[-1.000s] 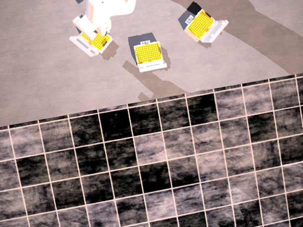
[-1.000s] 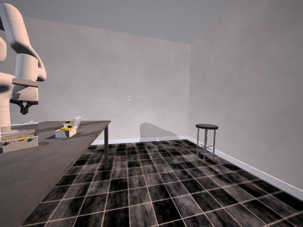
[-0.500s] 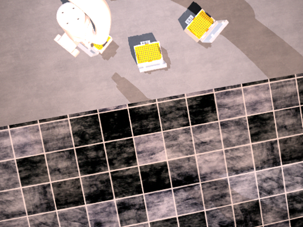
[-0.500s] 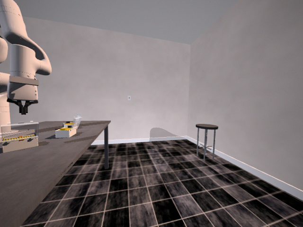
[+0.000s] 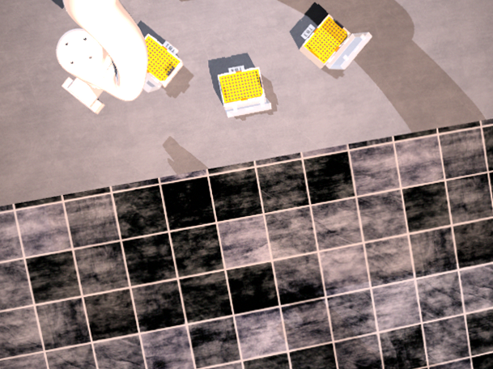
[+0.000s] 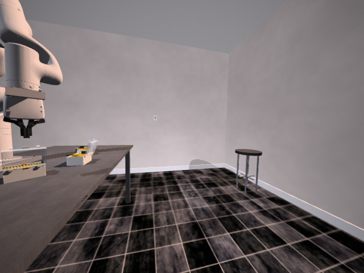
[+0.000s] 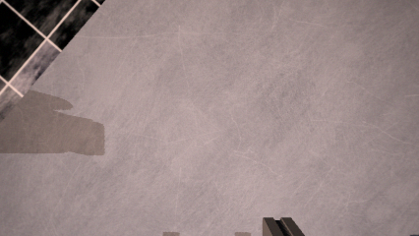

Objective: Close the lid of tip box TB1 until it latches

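Tip box TB1 (image 5: 160, 59) (image 6: 24, 175), white with a yellow tip rack, stands on the bench, partly covered by the arm in the top view. Its clear lid (image 5: 151, 83) (image 6: 43, 152) is raised open. My gripper (image 6: 27, 136) (image 7: 279, 219) is shut and empty, well above the bench top. The arm hides its fingers in the top view; TB1 is outside the wrist view. The middle box (image 5: 241, 86) (image 6: 79, 160) has its lid (image 5: 248, 108) open. The right box (image 5: 325, 39) also has its lid (image 5: 349, 51) (image 6: 92, 145) open.
The bench (image 5: 91, 154) (image 6: 35, 202) (image 7: 207, 98) ends at a straight edge above the tiled floor (image 5: 240, 241). The arm (image 5: 108, 36) reaches over the left part of the bench. A round stool (image 6: 248, 152) stands on the floor by the wall, away from the bench.
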You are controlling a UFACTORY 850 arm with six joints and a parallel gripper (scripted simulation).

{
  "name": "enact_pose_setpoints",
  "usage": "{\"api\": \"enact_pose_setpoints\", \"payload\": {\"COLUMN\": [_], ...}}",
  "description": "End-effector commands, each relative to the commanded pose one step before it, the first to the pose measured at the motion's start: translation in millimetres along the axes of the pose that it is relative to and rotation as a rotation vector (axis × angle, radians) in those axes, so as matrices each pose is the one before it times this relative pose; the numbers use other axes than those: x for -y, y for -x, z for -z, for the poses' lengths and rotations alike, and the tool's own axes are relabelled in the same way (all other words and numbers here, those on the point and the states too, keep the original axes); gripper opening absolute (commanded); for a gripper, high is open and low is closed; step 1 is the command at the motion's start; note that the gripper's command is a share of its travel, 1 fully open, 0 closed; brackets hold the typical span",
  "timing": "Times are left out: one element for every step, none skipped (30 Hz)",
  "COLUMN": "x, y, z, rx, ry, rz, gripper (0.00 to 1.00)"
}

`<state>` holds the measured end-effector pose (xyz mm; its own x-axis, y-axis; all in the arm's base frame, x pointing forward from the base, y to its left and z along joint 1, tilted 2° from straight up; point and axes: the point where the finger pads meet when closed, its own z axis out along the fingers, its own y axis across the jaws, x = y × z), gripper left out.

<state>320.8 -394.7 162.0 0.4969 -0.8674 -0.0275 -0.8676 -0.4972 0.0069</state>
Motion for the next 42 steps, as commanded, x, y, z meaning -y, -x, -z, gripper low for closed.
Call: {"api": "enact_pose_setpoints", "payload": {"x": [-1.34, 0.00, 0.00, 0.00, 0.00, 0.00, 0.00, 0.00, 0.00, 0.00, 0.00, 0.00, 0.00, 0.00, 0.00, 0.01, 0.00, 0.00, 0.00, -0.01, 0.00, 0.00, 0.00, 0.00, 0.00, 0.00, 0.00, 0.00, 0.00, 0.00, 0.00, 0.00, 0.00, 0.00, 0.00, 0.00, 0.00, 0.00, 0.00, 0.00, 0.00, 0.00], "y": [-13.64, -0.01, 0.00, 0.00, 0.00, 0.00, 0.03, -0.01, -0.01, 0.00, 0.00, 0.00, 0.00, 0.00, 0.00, 0.09, -0.02, 0.00, 0.01, -0.07, 0.01, 0.00, 0.00, 0.00, 0.01, 0.01, -0.03, 0.00, 0.00, 0.00, 0.00, 0.00, 0.00, 0.00, 0.00, 0.00, 0.00, 0.00, 0.00, 0.00, 0.03, 0.01], "z": [1.17, 0.00, 0.00, 0.00, 0.00, 0.00, 0.00, 0.00, 0.00, 0.00, 0.00, 0.00, 0.00, 0.00, 0.00, 0.01, 0.00, 0.00, 0.00, -1.65, -1.64, 0.00, 0.00, -1.67, -1.65, -1.65, -1.76, -1.67, -1.67, -1.67, -1.67, -1.67, -1.67, -1.67, -1.67, -1.67, -1.67, -1.67, 0.00, 0.00, -1.60, -1.66], "rx": [0.00036, 0.00000, 0.00000, 0.00000, 0.00000, 0.00000, -0.00001, 0.00000, 0.00000, 0.00000, 0.00000, 0.00000, 0.00000, 0.00000, 0.00000, 0.00005, -0.00001, 0.00000, 0.00001, -0.00004, 0.00001, 0.00000, 0.00000, 0.00000, 0.00001, 0.00001, -0.00002, 0.00000, 0.00000, 0.00000, 0.00000, 0.00000, 0.00000, 0.00000, 0.00000, 0.00000, 0.00000, 0.00000, 0.00000, 0.00000, 0.00002, 0.00000], "ry": [-0.00124, 0.00000, 0.00000, 0.00000, 0.00000, 0.00000, 0.00000, 0.00000, 0.00000, 0.00000, 0.00000, 0.00000, 0.00000, 0.00000, 0.00000, 0.00002, 0.00000, 0.00000, 0.00000, -0.00002, 0.00000, 0.00000, 0.00000, 0.00000, 0.00000, 0.00000, 0.00000, 0.00000, 0.00000, 0.00000, 0.00000, 0.00000, 0.00000, 0.00000, 0.00000, 0.00000, 0.00000, 0.00000, 0.00000, 0.00000, 0.00000, 0.00000], "rz": [0.00016, 0.00000, 0.00000, 0.00000, 0.00000, 0.00000, 0.00000, 0.00000, 0.00000, 0.00000, 0.00000, 0.00000, 0.00000, 0.00000, 0.00000, 0.00005, -0.00001, 0.00000, 0.00001, -0.00004, 0.00000, 0.00000, 0.00000, 0.00000, 0.00000, 0.00000, 0.00000, 0.00000, 0.00000, 0.00000, 0.00000, 0.00000, 0.00000, 0.00000, 0.00000, 0.00000, 0.00000, 0.00000, 0.00000, 0.00000, 0.00000, 0.00000], "gripper": [0.00, 0.00, 0.00, 0.00, 0.00, 0.00, 0.00, 0.00, 0.00, 0.00, 0.00, 0.00, 0.00, 0.00, 0.00, 0.00, 0.00, 0.00, 0.00, 0.00, 0.00, 0.00, 0.00, 0.00, 0.00, 0.00, 0.00, 0.00, 0.00, 0.00, 0.00, 0.00, 0.00, 0.00, 0.00, 0.00, 0.00, 0.00, 0.00, 0.00, 0.00, 0.00]}}
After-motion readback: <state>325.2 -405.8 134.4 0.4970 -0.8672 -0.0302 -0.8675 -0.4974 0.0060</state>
